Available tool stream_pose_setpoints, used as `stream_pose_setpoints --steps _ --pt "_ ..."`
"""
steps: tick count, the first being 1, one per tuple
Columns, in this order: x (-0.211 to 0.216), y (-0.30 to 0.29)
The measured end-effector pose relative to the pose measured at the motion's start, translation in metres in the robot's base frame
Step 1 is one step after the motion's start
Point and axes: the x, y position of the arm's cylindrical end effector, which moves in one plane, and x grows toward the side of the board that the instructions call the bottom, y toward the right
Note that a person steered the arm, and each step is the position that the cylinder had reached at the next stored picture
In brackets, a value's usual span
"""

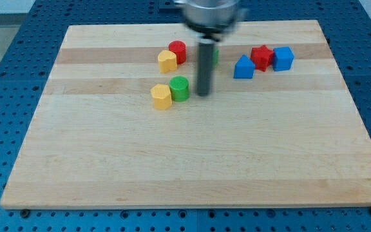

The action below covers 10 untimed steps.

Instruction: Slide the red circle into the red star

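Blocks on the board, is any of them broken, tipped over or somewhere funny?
Nothing stands out. Every block I can see sits flat on the wooden board, none broken. My tip is just right of the green cylinder. One green block hides mostly behind the rod, so I cannot judge it.

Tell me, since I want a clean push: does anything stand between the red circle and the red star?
Yes. Along the line from the red circle to the red star stand a green block, mostly hidden behind the rod, and the blue block touching the star's left. My tip sits below that line, right of the green cylinder.
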Motion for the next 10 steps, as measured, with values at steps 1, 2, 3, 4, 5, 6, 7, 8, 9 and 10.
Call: stream_pose_setpoints --steps 1,2,3,4,5,6,7,8,9,10 --pt "-0.063 -0.038" --pt "-0.077 -0.098" --pt "-0.083 -0.127" --pt "-0.129 -0.093" --pt "-0.133 -0.008" --pt "-0.101 0.01" --pt "-0.055 0.007" --pt "-0.028 0.005" --pt "-0.018 -0.028" --pt "0.016 -0.036"
